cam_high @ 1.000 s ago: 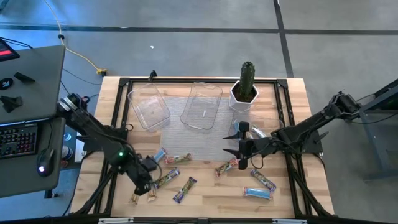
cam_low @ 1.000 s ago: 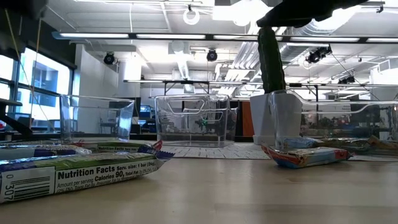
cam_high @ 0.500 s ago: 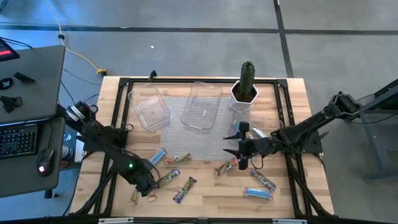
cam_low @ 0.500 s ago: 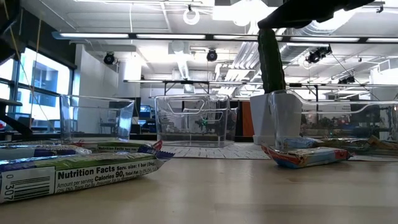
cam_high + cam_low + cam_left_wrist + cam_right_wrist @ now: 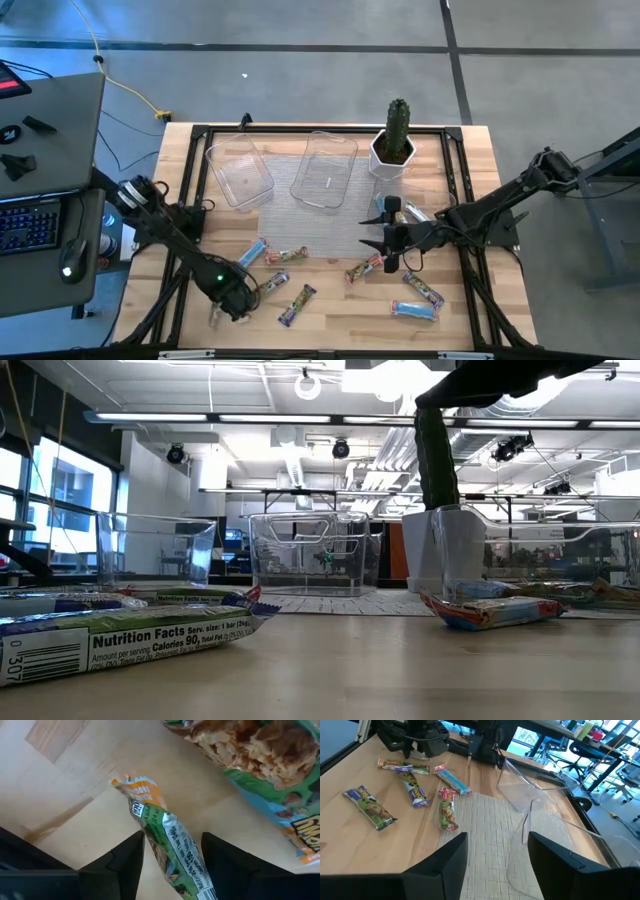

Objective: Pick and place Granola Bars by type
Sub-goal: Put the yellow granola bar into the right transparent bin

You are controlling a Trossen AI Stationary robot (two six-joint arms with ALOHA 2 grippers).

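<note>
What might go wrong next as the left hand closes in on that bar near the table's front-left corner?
The left hand straddles a green-and-orange wrapped granola bar lying crooked between open fingers, so closing may catch only crinkly wrapper and slip. A second green-wrapped bar lies close beside it and might get nudged. The right hand waits open mid-table.

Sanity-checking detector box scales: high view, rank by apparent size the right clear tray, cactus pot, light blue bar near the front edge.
1. Right clear tray
2. Cactus pot
3. Light blue bar
</note>
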